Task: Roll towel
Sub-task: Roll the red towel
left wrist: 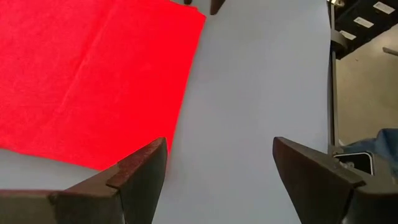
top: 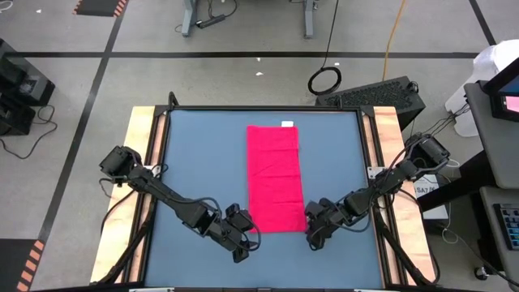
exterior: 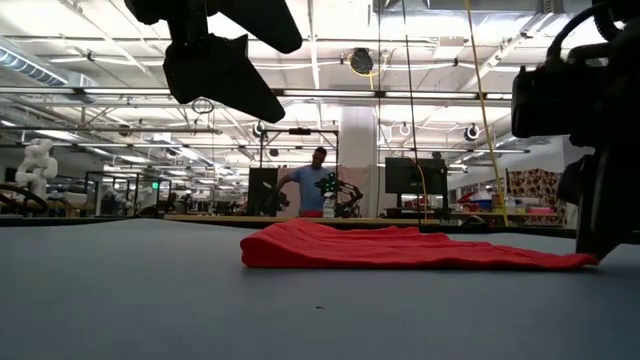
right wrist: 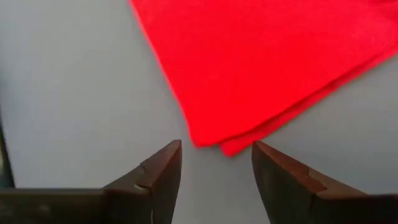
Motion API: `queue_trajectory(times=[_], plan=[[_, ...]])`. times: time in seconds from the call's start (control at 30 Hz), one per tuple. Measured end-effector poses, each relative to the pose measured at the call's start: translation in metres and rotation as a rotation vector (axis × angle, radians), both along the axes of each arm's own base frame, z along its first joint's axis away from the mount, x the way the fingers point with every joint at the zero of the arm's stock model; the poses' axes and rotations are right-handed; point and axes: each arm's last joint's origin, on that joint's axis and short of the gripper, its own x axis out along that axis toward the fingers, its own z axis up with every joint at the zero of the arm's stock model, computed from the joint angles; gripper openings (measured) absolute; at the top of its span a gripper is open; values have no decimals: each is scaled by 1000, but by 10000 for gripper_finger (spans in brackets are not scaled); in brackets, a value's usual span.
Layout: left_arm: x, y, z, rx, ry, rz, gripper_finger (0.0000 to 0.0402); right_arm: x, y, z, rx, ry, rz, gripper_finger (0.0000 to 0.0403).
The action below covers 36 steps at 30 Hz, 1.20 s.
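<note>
A large robotics lab: ceiling lights (exterior: 100, 130), computer monitors (exterior: 410, 177), floor tape (top: 97, 7), and a person (exterior: 315, 185) at distant workstations.

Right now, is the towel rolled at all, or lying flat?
Flat, not rolled. The towel lies as a long folded strip on the table; the right wrist view shows two layers at its near corner, with no coil anywhere.

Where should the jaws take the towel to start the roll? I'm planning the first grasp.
At the two corners of the towel's short near edge, one gripper per corner, coming from the arms' side: it lies flat lengthwise, and the left gripper and right gripper flank that edge.
</note>
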Motion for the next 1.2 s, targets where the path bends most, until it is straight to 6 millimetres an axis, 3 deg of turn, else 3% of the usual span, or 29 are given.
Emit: queue_trajectory(times=[0.33, 0.67, 0.83, 1.0, 1.2], plan=[[0, 1, 0, 13, 2, 3, 294, 0, 0, 0, 17, 1, -32, 176], [-1, 2, -1, -18, 17, 48, 294, 1, 5, 2, 145, 45, -2, 169], [0, 3, -1, 53, -5, 22, 294, -1, 8, 6, 50, -23, 196, 178], [2, 7, 0, 122, -30, 41, 294, -5, 13, 5, -159, -101, 400, 178], [1, 8, 0, 209, -40, 10, 294, -6, 12, 6, -419, -181, 427, 178]])
